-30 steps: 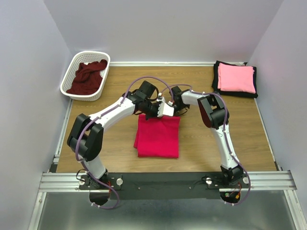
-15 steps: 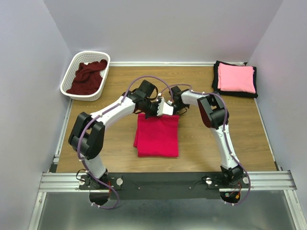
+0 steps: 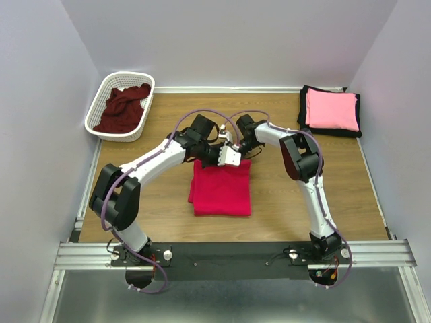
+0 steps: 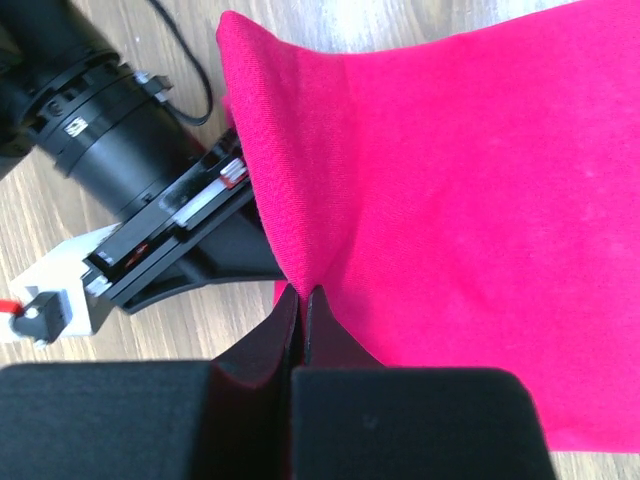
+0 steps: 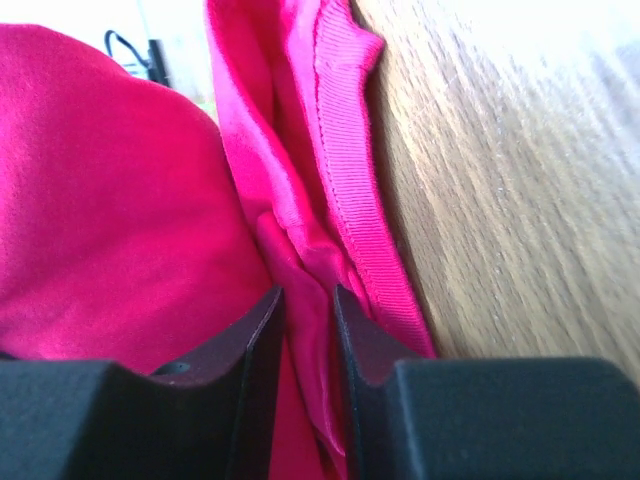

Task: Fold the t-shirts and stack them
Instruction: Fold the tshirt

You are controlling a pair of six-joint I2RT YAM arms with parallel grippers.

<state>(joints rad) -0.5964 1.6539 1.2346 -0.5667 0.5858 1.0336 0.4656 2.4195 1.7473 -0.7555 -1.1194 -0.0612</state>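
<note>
The crimson-red t-shirt (image 3: 221, 190) lies folded at the table's middle. My left gripper (image 3: 225, 157) is shut on its far edge, and the left wrist view shows the jaws (image 4: 301, 292) pinching the fabric (image 4: 450, 200). My right gripper (image 3: 237, 144) is right beside it at the same far edge, opening on a bunched fold (image 5: 308, 295) next to the ribbed hem (image 5: 350, 150). The light pink t-shirt (image 3: 331, 110) lies folded on the black t-shirt (image 3: 303, 108) at the back right. The dark maroon t-shirt (image 3: 122, 108) is crumpled in the basket.
The white lattice basket (image 3: 101, 87) stands at the back left corner. Walls close in the table on three sides. The right gripper's body (image 4: 130, 160) sits close against my left gripper in the left wrist view.
Both grippers have moved slightly toward the far side with the crimson shirt's far edge. The shirt's near edge has slid a little farther from the arm bases.
</note>
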